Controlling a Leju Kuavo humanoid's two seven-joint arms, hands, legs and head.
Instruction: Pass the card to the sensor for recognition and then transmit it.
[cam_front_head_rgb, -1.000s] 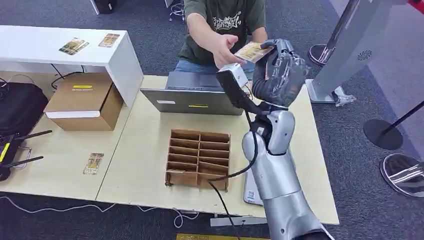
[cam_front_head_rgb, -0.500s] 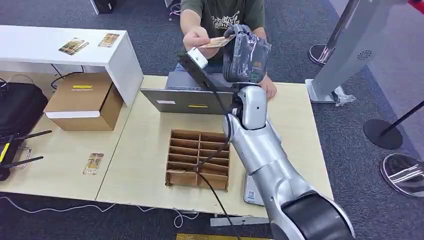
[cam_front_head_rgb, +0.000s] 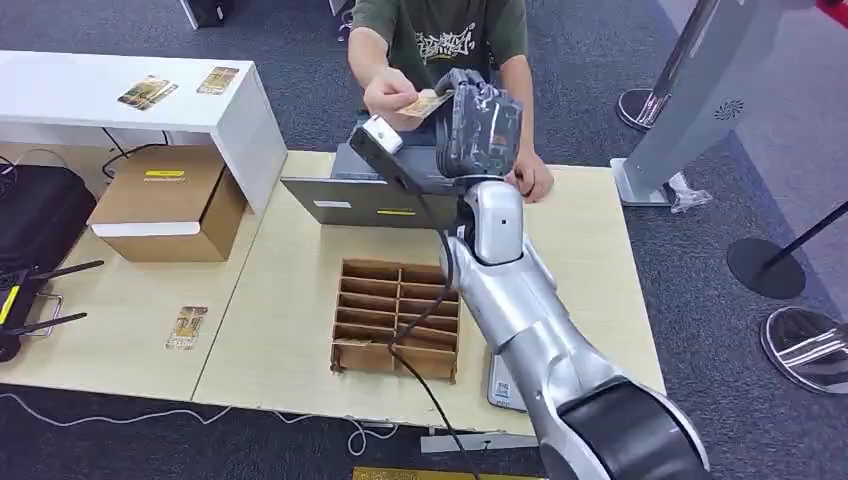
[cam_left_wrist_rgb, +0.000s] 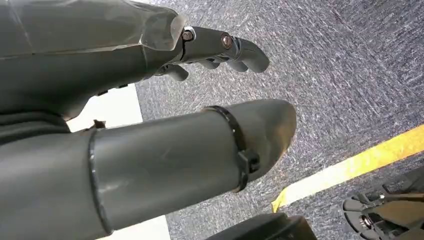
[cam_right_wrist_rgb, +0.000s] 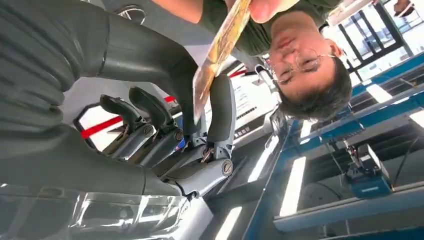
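Right robot hand (cam_front_head_rgb: 478, 115): raised above the far edge of the table, fingers upright; the right wrist view shows the thumb and a dark finger (cam_right_wrist_rgb: 221, 107) pinching the lower end of the card, the other fingers curled beside them.
Left robot hand (cam_left_wrist_rgb: 150, 100): hangs over grey carpet with a yellow floor line; the thick thumb and the darker fingers are apart and nothing lies between them.
Card (cam_front_head_rgb: 425, 104): thin, rectangular, printed in tan, gold and brown; held edge-on between the right robot hand and the person's hand, high over the laptop. Its print is too small to read.
Person's hand (cam_front_head_rgb: 390, 95): grips the card's other end, so both hold it at once.
Right wrist view: the card (cam_right_wrist_rgb: 220, 47) seen close, a yellow-orange face with a paler edge, running from the person's fingertips down into the robot hand.
Table (cam_front_head_rgb: 290, 300): pale wood, in 2 joined parts.
Cardboard divider (cam_front_head_rgb: 398, 318): brown, open slots in 2 columns, at the near middle of the table.
Loose card (cam_front_head_rgb: 187, 327): lies flat on the left part of the table, same tan print.
Cardboard box (cam_front_head_rgb: 168, 203): brown with a yellow label, writing unreadable, left of the laptop.
Laptop (cam_front_head_rgb: 375, 190): grey, a small yellow sticker on it, at the table's far edge below the raised hand.
White shelf (cam_front_head_rgb: 120, 95): far left, with 2 more printed cards on top.
Person (cam_front_head_rgb: 440, 35): stands beyond the table in a dark green shirt with white lettering I cannot read.
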